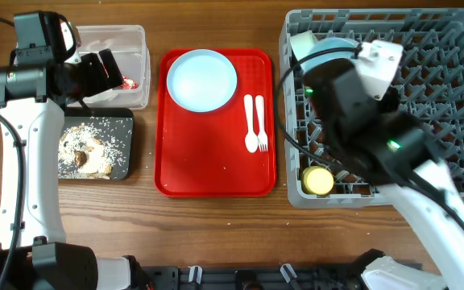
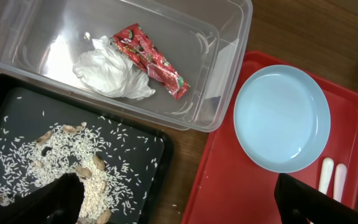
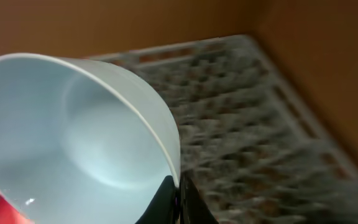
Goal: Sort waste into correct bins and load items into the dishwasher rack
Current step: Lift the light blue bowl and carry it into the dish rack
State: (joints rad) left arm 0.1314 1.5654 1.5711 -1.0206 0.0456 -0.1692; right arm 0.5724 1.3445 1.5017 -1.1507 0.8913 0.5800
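Yellow cup (image 1: 319,180): dishwasher rack (image 1: 457,48), 7 o'clock corner. Black tray (image 1: 126,121) with rice crumbs (image 1: 107,141): 9 o'clock of red tray (image 1: 216,161), which bears fork (image 1: 261,121), spoon (image 1: 250,125), plate (image 1: 202,79). Clear tub (image 2: 225,68), 10 o'clock, holds napkin (image 2: 114,71) and wrapper (image 2: 154,59); left gripper (image 2: 188,200) above, jaws wide, empty. Right gripper (image 3: 178,198) pinches rim of light blue bowl (image 3: 73,137) over rack's 11 o'clock corner.

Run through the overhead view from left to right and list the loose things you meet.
black tray → plate → spoon → fork → yellow cup. The tub overlaps the black tray sideways, so it is left out.
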